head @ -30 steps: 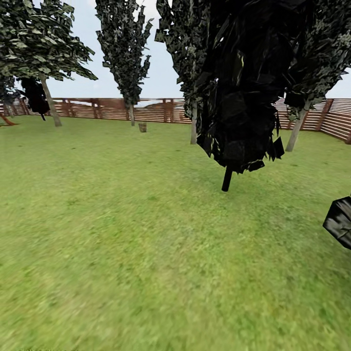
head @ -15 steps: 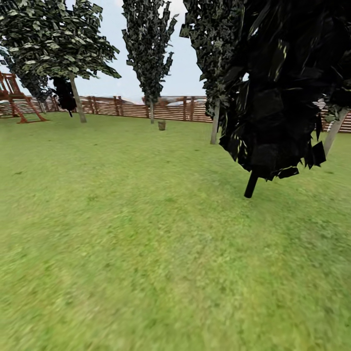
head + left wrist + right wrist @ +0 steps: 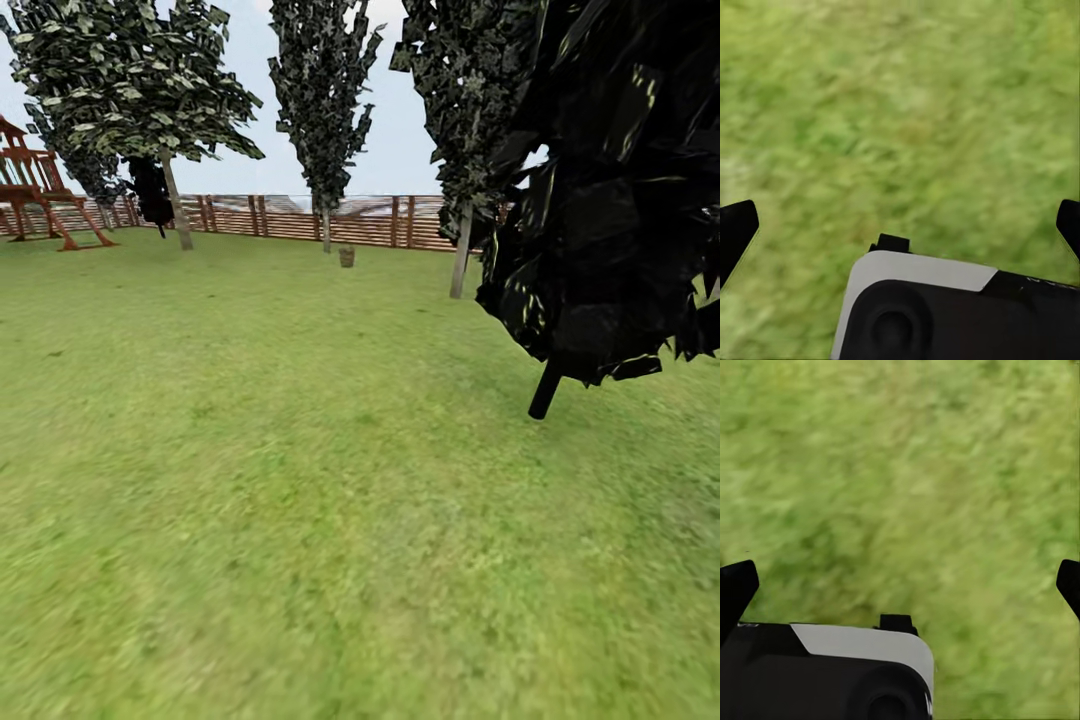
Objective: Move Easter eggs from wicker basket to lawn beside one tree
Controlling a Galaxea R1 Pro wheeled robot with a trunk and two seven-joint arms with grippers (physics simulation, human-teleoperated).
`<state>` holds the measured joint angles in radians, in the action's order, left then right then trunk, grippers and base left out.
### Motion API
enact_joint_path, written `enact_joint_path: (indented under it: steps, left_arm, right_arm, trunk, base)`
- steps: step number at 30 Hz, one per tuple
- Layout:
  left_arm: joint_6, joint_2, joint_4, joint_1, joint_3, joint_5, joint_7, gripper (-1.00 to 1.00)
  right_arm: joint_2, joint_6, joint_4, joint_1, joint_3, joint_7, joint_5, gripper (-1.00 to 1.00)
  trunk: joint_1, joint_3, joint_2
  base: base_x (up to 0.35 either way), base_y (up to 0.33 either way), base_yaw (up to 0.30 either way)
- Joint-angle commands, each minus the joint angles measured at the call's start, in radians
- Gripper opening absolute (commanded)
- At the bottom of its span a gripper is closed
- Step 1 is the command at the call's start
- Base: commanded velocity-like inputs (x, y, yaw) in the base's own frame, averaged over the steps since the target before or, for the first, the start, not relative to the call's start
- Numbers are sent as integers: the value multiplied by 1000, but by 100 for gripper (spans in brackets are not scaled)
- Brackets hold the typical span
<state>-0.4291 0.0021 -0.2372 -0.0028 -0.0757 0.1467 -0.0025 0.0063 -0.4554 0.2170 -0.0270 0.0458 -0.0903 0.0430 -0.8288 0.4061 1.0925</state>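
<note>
The lawn (image 3: 300,480) lies wide and flat across the whole foreground, with trees and a basket standing on it before the fence (image 3: 300,218). The nearest obstacle is the slim-trunked tree with near-black foliage (image 3: 610,210) at the right: its dark canopy hangs low, close above the grass, over a thin leaning stem. Behind it a pale trunk (image 3: 460,262) rises near the fence. Far back stand a small brown wicker basket (image 3: 347,257), a narrow tree (image 3: 325,100) just behind it, a broad-crowned tree (image 3: 178,215) further left, and a wooden playset (image 3: 35,190) at the left edge. In both wrist views there is nothing but grass between the widely parted fingertips.
</note>
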Motion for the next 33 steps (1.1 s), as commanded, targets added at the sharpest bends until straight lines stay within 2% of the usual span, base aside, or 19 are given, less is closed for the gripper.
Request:
enact_joint_path:
  steps: [1,18,28,33]
  left_arm:
    - [-2,0,0,0,1,5,0,100]
    - [-2,-1,0,0,1,5,-1,100]
    - [-2,-1,0,0,1,5,0,100]
    - [1,-1,0,0,2,5,1,100]
  right_arm:
    - [0,-2,-1,-1,5,-9,5,100]
    - [1,-2,-1,-1,5,-9,5,100]
    - [1,-2,-1,-1,5,-9,5,100]
    - [0,-2,-1,-1,5,-9,5,100]
  trunk:
    - [-1,0,0]
    - [-1,-24,0]
    - [-1,-31,0]
    - [-1,-32,0]
  base:
    - [330,139,1]
    - [330,126,4]
    - [332,2,225]
    - [332,-51,74]
